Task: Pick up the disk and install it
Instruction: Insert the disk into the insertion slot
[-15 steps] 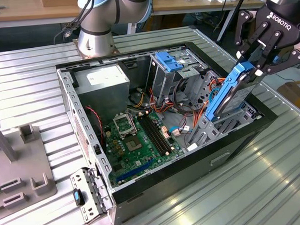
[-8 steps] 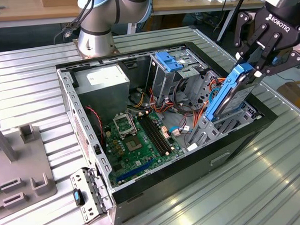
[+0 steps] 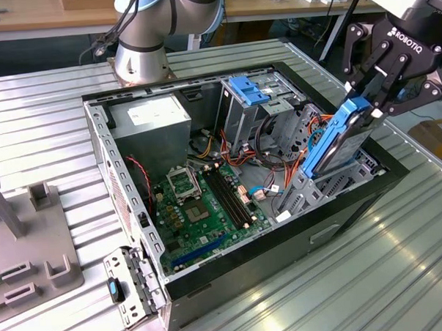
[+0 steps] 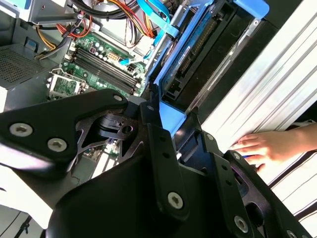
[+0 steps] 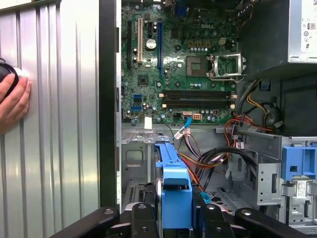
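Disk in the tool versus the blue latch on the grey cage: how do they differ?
The disk is long, tilted on edge and gripped by the tool; the blue latch is shorter, lies flat atop its cage, untouched. Both show bright blue plastic.

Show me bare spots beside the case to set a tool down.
Free: ribbed table at the exterior view's lower right, along the case; also that view's left of the arm's base. Crowded: cables inside, where the end effector holds the disk.

Exterior high; wrist views close over motherboard [image 5: 178, 79]
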Motion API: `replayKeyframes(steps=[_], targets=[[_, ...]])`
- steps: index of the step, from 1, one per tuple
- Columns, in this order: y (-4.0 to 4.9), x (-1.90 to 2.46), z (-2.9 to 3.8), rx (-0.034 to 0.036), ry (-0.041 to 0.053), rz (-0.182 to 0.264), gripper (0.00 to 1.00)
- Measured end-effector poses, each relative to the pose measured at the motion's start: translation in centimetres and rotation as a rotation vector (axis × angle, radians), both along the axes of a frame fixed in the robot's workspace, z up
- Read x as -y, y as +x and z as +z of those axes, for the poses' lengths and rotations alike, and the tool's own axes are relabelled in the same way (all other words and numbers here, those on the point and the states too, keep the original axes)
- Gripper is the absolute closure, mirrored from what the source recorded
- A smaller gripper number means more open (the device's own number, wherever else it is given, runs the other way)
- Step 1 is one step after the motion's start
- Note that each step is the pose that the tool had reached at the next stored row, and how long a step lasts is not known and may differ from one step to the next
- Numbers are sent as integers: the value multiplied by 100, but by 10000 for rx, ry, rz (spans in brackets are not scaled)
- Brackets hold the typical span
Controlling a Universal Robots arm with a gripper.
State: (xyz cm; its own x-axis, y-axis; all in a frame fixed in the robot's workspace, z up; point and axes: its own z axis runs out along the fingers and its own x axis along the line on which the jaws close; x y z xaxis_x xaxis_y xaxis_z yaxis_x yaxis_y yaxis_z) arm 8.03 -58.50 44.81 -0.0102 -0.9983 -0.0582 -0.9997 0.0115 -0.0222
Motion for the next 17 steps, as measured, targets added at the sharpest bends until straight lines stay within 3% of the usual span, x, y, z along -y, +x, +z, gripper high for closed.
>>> replayKeyframes(steps=[14, 17], targets=[[-22, 0, -225, 0, 0, 87, 64], [-22, 0, -231, 0, 0, 92, 64]])
